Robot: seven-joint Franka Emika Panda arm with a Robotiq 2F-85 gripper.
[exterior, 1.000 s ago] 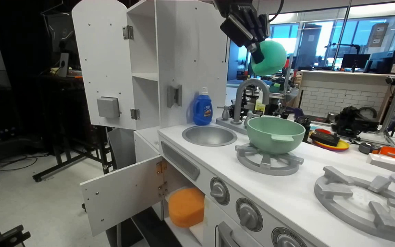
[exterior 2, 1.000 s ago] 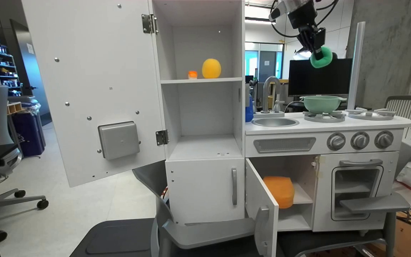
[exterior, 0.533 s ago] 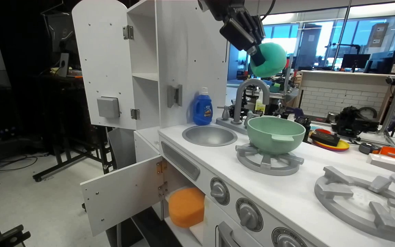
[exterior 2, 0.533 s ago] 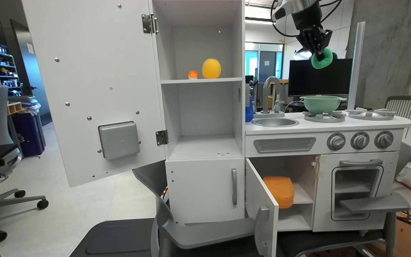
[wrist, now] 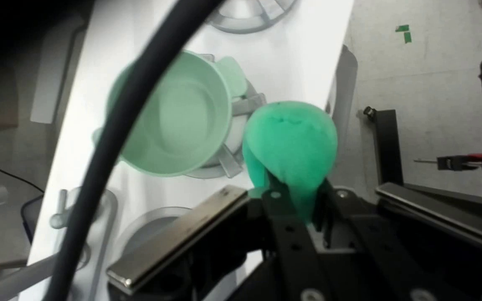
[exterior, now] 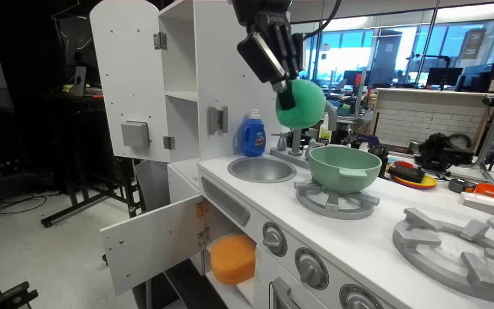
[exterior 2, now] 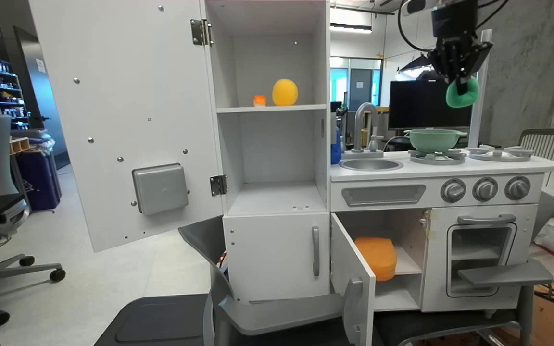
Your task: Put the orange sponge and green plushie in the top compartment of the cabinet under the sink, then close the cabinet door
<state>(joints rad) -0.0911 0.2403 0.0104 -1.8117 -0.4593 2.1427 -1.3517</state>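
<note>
High above the counter, my gripper [wrist: 300, 190] is shut on the green plushie [wrist: 291, 138], whose squeezed lower part sits between the fingers while the rest bulges out beyond the tips. In both exterior views the plushie [exterior: 303, 105] hangs in the air, apart from everything below. The orange sponge [exterior 2: 378, 257] rests in the under-sink compartment [exterior 2: 411, 235] of the white cabinet, jutting a little past the shelf's front edge. The cabinet door [exterior: 157, 240] stands swung outward. Above it in the counter lies the round sink [exterior: 262, 170].
A mint-green bowl [exterior: 344, 169] sits on a burner beside the sink. The faucet [exterior 2: 366, 127] and a blue bottle [exterior: 254, 134] rise behind the basin. A grey chair armrest [exterior 2: 505, 274] stands before the oven, another armrest [exterior 2: 282, 310] near the door. A vertical post [exterior 2: 479, 115] rises behind the burners.
My gripper, still holding the plushie, has come lower, moving left in an exterior view where it looks larger, and right in an exterior view facing the cabinet. Sponge and door are unmoved.
</note>
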